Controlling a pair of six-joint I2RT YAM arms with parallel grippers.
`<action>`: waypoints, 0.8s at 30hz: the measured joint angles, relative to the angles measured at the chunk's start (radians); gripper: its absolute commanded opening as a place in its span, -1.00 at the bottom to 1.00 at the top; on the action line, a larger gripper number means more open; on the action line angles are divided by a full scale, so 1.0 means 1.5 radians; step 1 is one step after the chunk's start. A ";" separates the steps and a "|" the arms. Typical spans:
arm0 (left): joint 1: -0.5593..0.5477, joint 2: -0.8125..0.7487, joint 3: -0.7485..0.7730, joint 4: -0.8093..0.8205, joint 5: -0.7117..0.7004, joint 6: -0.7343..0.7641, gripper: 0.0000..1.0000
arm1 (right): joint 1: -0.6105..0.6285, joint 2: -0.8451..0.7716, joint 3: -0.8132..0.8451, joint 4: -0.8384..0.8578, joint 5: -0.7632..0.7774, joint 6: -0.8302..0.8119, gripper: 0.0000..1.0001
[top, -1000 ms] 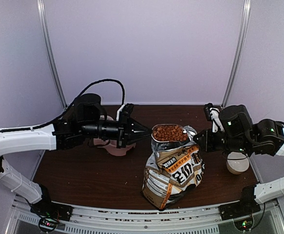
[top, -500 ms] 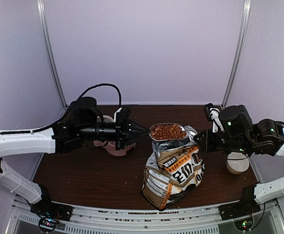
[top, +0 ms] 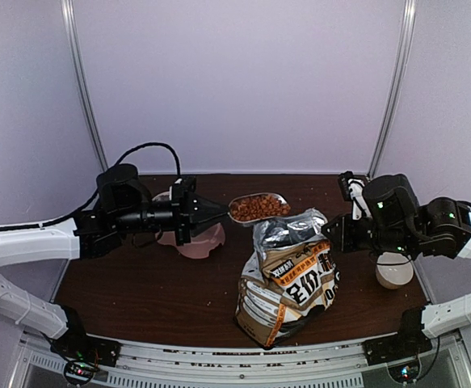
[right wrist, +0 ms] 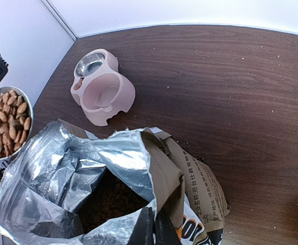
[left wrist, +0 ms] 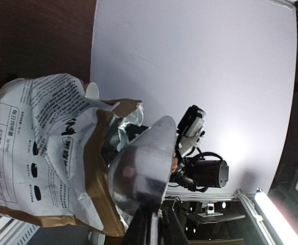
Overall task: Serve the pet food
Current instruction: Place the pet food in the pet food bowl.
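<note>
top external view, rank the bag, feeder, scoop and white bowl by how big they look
1. bag
2. feeder, though partly hidden
3. scoop and white bowl: these look about alike, and the scoop is raised nearer the camera, so they are not ranked

We're seeing shiny metal scoop [left wrist: 141,173], matt brown kibble [right wrist: 5,120], crinkled glossy foil-lined bag [right wrist: 46,168], smooth pink plastic feeder [right wrist: 120,101], matt dark wood table [right wrist: 230,87].
</note>
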 measured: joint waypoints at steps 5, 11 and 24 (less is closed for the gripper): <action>0.038 -0.037 -0.035 -0.001 0.001 -0.012 -1.00 | 0.000 0.000 0.000 -0.002 0.001 0.000 -1.00; 0.108 -0.123 -0.095 -0.010 0.005 -0.011 -1.00 | 0.000 0.005 0.005 -0.005 0.003 0.000 -1.00; 0.342 -0.279 -0.267 -0.078 0.056 0.001 -1.00 | 0.000 0.014 0.010 -0.009 0.005 -0.003 -1.00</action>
